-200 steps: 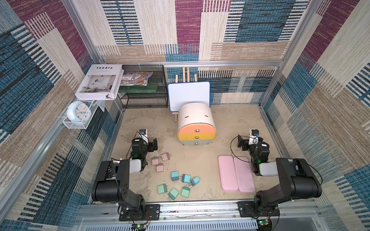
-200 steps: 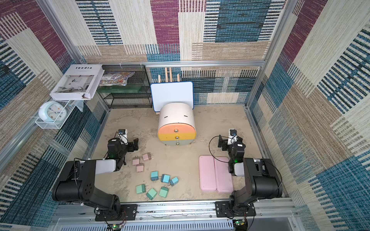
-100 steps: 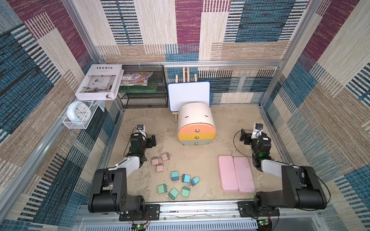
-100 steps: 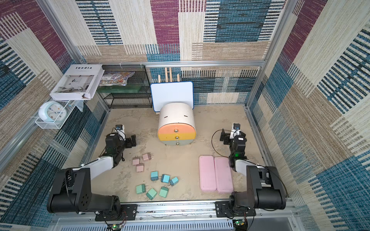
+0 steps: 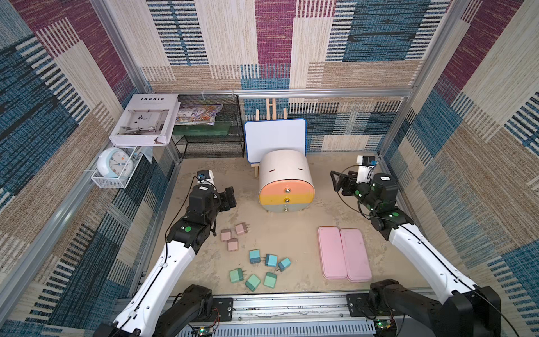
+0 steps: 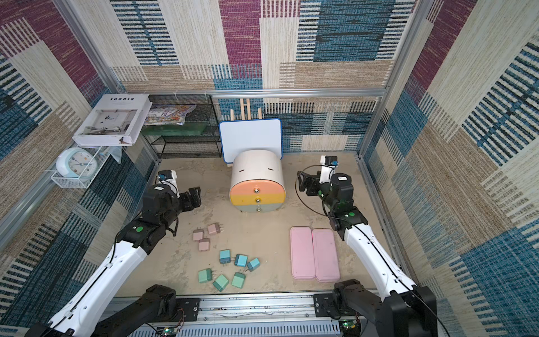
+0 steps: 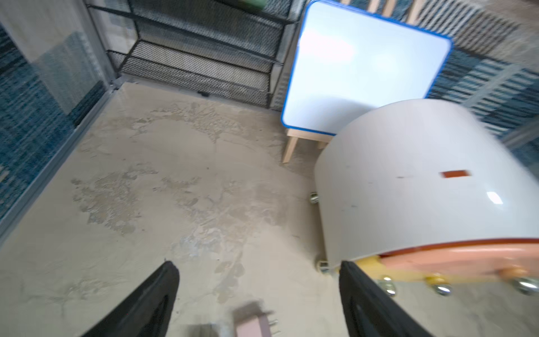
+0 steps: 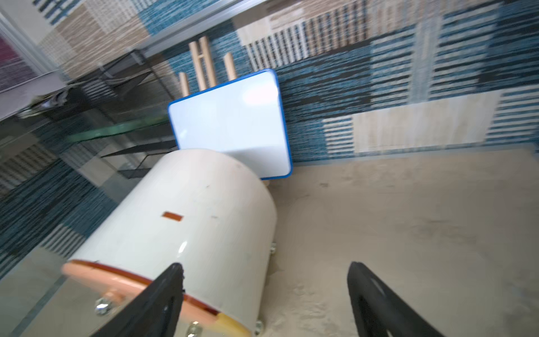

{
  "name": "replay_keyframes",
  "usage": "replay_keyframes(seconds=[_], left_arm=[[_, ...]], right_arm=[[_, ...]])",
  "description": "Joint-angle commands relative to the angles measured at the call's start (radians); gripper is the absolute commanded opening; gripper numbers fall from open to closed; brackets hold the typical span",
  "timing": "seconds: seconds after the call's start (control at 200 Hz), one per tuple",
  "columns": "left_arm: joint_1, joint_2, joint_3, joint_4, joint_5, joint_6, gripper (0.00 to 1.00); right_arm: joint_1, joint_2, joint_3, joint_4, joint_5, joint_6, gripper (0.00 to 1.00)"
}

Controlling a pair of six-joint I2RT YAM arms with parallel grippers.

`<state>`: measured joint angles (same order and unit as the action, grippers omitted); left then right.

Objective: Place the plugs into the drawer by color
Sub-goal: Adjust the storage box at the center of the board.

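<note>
Three pink plugs [image 5: 232, 244], three blue plugs [image 5: 271, 260] and three green plugs [image 5: 252, 282] lie loose before the white drawer [image 5: 286, 191]. It is shut.

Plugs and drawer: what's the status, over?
Left gripper, right gripper: open, empty. Nine plugs lying outside the drawer, its three fronts shut. Pink trays off to the side, not blocking.

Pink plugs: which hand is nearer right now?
Left. The left hand hangs just behind the pink plugs; the right hand is far off, on the other side of the drawer cabinet.
</note>
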<state>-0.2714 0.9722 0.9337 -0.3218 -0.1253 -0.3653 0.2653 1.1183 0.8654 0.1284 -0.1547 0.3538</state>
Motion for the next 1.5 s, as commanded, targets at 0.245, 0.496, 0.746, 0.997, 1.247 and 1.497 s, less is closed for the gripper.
replay_keyframes(seconds=[0.245,0.496,0.746,0.997,1.247,1.497], left_arm=[[-0.053,0.377,0.379,-0.146,0.479,-0.059,0.87],[-0.079,0.496,0.458,-0.114,0.599,-0.112,0.89],[-0.102,0.554,0.459,-0.082,0.669,-0.132,0.9],[-0.145,0.502,0.409,-0.078,0.696,-0.115,0.9],[-0.169,0.391,0.312,-0.077,0.66,-0.11,0.9],[-0.162,0.362,0.357,-0.179,0.498,-0.024,0.89]], right_arm=[[0.051,0.267,0.288,-0.227,-0.345,0.068,0.98],[0.05,0.414,0.382,-0.255,-0.425,0.051,1.0],[0.049,0.517,0.434,-0.219,-0.588,0.051,0.99],[0.077,0.584,0.484,-0.223,-0.613,0.037,0.99],[0.131,0.662,0.576,-0.25,-0.599,0.008,0.97],[0.102,0.673,0.704,-0.366,-0.44,-0.106,0.97]])
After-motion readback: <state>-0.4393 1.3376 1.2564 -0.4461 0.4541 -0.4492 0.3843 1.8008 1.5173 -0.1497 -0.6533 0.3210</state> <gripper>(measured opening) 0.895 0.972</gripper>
